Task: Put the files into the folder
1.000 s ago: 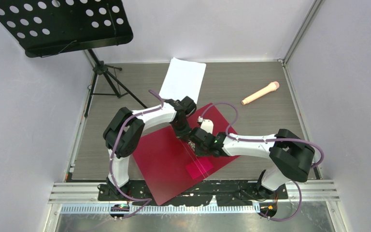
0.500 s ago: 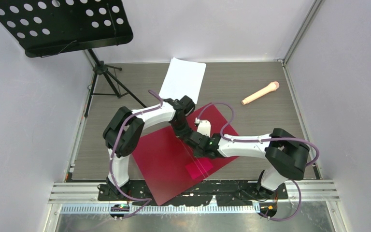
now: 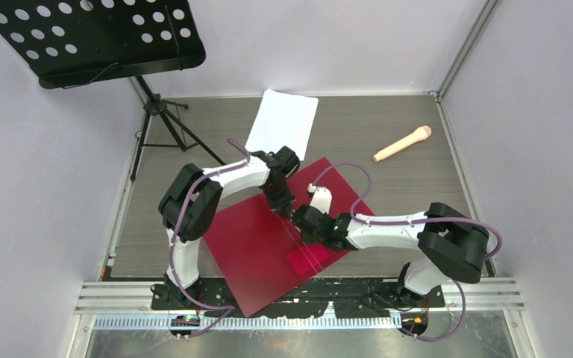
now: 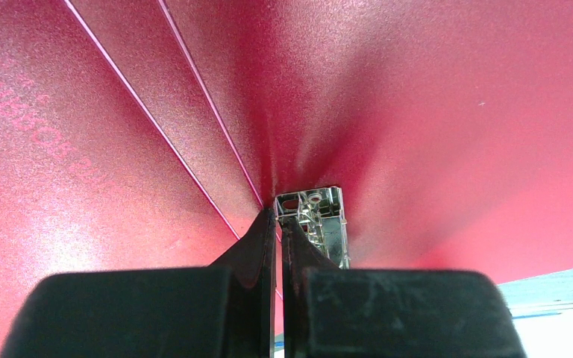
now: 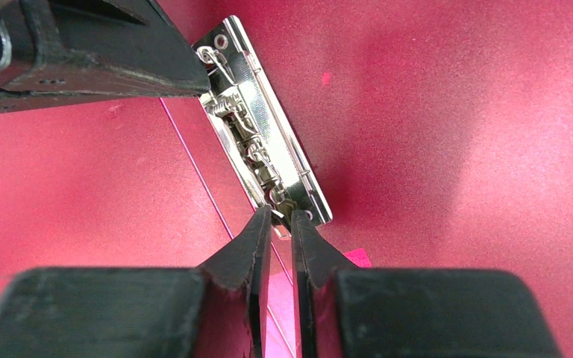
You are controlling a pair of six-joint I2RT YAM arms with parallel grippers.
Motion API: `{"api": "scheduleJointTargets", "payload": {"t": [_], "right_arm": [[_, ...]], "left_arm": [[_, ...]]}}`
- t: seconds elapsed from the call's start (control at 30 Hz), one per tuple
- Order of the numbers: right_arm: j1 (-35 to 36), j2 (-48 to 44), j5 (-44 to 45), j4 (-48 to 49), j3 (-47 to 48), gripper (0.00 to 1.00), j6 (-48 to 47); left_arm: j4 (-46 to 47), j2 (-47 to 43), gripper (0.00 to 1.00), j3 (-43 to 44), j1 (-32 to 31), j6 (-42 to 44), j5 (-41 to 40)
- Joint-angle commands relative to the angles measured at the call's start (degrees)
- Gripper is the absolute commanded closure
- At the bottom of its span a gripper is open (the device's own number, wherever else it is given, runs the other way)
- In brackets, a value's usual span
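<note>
The red folder (image 3: 257, 250) lies open on the table, with its metal spine clip (image 5: 265, 142) and pink patch (image 3: 307, 259) showing. The files (image 3: 282, 123), white sheets, lie apart at the back of the table. My left gripper (image 3: 284, 208) is shut, its tips (image 4: 278, 216) pressed down at the far end of the clip (image 4: 319, 224). My right gripper (image 3: 301, 221) is at the clip's near end, and its tips (image 5: 280, 218) are closed on the clip's small metal lever. The left fingers (image 5: 97, 56) also show in the right wrist view.
A beige microphone (image 3: 403, 143) lies at the back right. A black perforated music stand (image 3: 93, 37) stands at the back left, its tripod legs (image 3: 166, 125) on the table. The folder's near corner hangs over the table's front rail (image 3: 306, 294).
My right arm has shifted a little, its gripper sinking slightly. The left gripper has stayed at the clip's far end. The folder and files have not moved.
</note>
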Motion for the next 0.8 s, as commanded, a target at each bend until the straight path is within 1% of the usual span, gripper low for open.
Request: {"api": "scheduleJointTargets", "payload": {"t": [0.0,0.23,0.37,0.5,0.6,0.77], "right_arm": [[-3.03,6.90,8.30,-15.12,-2.51,0.94,-0.99],[-3.05,9.59,15.21,-22.28,1.28,0.94,1.23],[-2.59,8.10,18.29,-23.81,1.86,0.94,2.33],[-0.55,7.49,23.86,-26.34,3.74,0.93,2.60],[1.26,9.39,25.07,-26.97,4.93,0.92,2.19],[2.28,11.62,24.74,-26.45,5.29,0.90,2.72]], "left_arm": [[-8.67,6.47,1.00,-5.01,0.79,2.86,-11.31],[-8.55,6.25,1.00,-5.36,0.97,3.47,-11.21],[-8.45,6.41,1.00,-5.44,1.07,3.87,-11.10],[-8.32,6.36,1.00,-5.42,1.07,3.99,-10.96],[-8.27,6.51,1.00,-5.37,1.11,4.19,-10.78],[-8.00,6.26,1.00,-5.69,1.20,4.49,-10.54]]}}
